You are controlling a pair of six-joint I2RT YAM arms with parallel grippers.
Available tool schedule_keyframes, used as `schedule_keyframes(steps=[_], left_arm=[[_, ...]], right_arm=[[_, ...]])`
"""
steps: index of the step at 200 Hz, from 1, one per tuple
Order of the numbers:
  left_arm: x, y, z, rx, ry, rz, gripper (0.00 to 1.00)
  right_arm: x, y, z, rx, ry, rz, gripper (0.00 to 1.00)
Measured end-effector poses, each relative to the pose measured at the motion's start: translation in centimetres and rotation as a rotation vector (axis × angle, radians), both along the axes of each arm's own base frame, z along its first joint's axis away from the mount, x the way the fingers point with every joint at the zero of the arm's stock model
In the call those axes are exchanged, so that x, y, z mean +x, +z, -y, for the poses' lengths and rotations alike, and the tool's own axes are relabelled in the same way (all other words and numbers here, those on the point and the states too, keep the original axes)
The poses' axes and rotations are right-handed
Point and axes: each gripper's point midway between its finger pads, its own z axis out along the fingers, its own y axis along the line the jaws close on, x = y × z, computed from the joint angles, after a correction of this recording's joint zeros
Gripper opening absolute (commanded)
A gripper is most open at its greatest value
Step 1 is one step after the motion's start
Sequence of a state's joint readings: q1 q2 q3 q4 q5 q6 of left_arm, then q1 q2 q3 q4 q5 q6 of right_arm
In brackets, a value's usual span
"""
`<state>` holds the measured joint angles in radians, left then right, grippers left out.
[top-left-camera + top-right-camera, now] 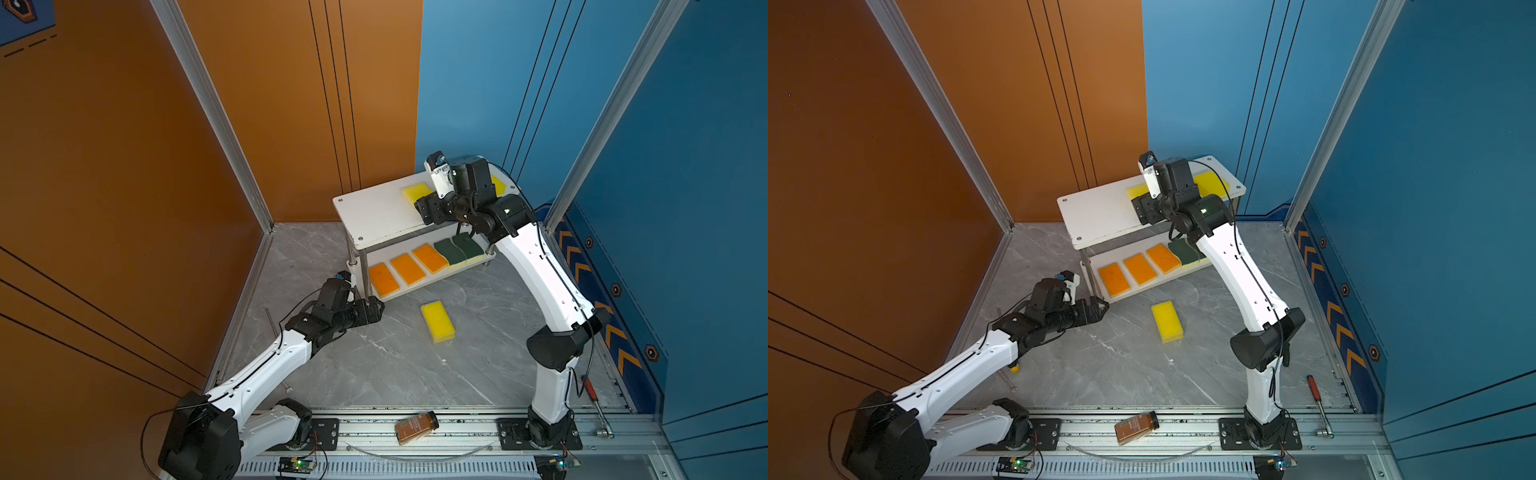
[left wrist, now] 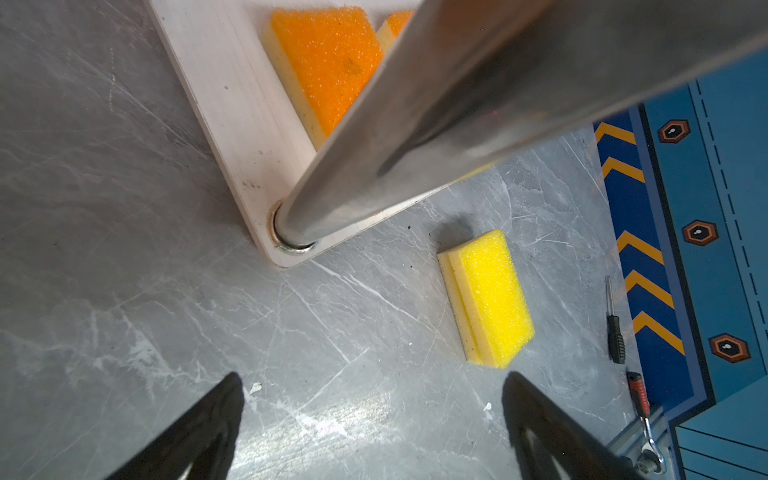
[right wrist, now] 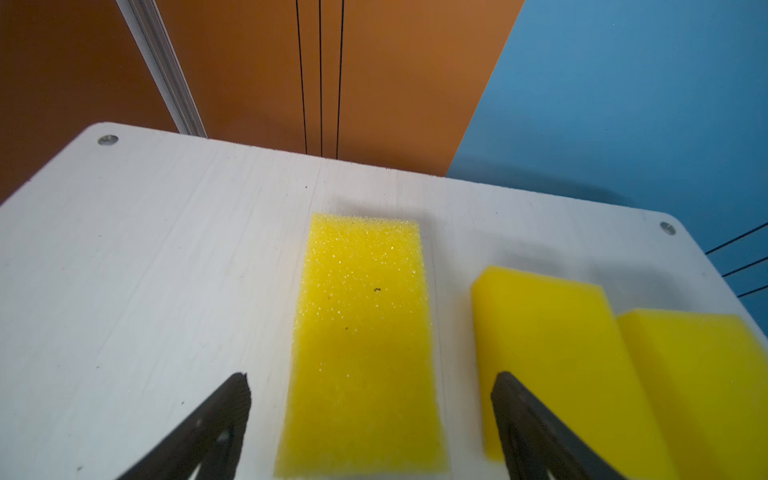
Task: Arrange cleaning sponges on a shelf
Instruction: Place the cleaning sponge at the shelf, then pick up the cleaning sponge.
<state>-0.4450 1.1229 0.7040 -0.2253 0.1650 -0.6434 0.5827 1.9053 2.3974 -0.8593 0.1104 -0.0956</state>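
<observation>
The small two-tier shelf (image 1: 374, 216) of white boards with rounded corners, chrome tube legs and corner screws stands at the back of the table, near where the two walls meet. On its top board the right wrist view shows three bright yellow foam sponges: a coarse-pored one (image 3: 361, 340) lying flat, and two smoother ones (image 3: 552, 345) (image 3: 706, 374) beside it, close together. The lower board carries a row of three orange-topped sponges (image 1: 407, 269), then two wavy-edged sponges with dark green scouring tops (image 1: 449, 249), the last partly hidden by the right arm. One more yellow rectangular sponge (image 1: 437, 322) lies alone on the table in front of the shelf, well apart from it.

The right gripper (image 3: 372, 376) hangs over the top board with its jaws spread wide to either side of the coarse-pored sponge, a gap showing on each side. The left gripper (image 2: 374, 376) is low by the shelf's near left leg, jaws wide apart with only bare table between them.

The left half of the top board is bare. The table has free space around the lone sponge.

The orange wall (image 1: 124, 166) and the blue wall (image 1: 478, 83) enclose the grey marble-patterned table (image 1: 374, 365). A brown bottle with a black cap (image 1: 417, 427) lies on the front rail, and a red-handled tool (image 1: 592, 388) lies at the right edge.
</observation>
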Motion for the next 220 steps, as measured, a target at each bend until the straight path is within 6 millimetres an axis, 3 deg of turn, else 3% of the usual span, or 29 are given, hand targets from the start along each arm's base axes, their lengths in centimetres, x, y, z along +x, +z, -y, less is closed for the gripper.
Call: schedule_keyframes(steps=[21,49,70,84,95,113,161,178,198,220], left_arm=[[-0.1,-0.1,0.0,0.001,0.000,-0.002,0.98],[0.0,-0.1,0.0,0.000,-0.001,-0.001,0.98],[0.1,0.0,0.1,-0.002,-0.003,0.005,0.98],[0.2,0.0,0.2,-0.002,-0.009,0.009,0.98],[0.3,-0.1,0.3,-0.004,-0.015,0.008,0.98],[0.5,-0.5,0.7,-0.007,-0.027,0.004,0.98],[0.6,-1.9,1.3,-0.005,-0.058,-0.035,0.98],[0.6,-1.9,1.4,-0.010,-0.062,-0.032,0.98],[0.7,-1.7,1.5,-0.017,-0.066,-0.026,0.98],[0.7,-1.5,1.6,-0.020,-0.068,-0.023,0.98]], right_arm=[[-2.0,2.8,1.1,0.023,0.000,0.052,1.00],[-5.9,6.0,3.4,0.066,-0.008,0.104,1.00],[-8.8,6.7,5.3,0.096,-0.016,0.104,1.00],[-10.3,6.0,6.4,0.110,-0.027,0.078,1.00],[-11.3,4.4,7.0,0.111,-0.039,0.036,1.00],[-12.6,0.1,7.9,0.093,-0.065,-0.069,1.00],[-16.0,-16.2,9.3,0.011,-0.177,-0.430,1.00],[-17.4,-20.8,9.2,0.006,-0.209,-0.513,1.00],[-18.4,-24.3,9.1,0.023,-0.241,-0.565,1.00],[-18.4,-25.7,8.5,0.058,-0.255,-0.577,1.00]])
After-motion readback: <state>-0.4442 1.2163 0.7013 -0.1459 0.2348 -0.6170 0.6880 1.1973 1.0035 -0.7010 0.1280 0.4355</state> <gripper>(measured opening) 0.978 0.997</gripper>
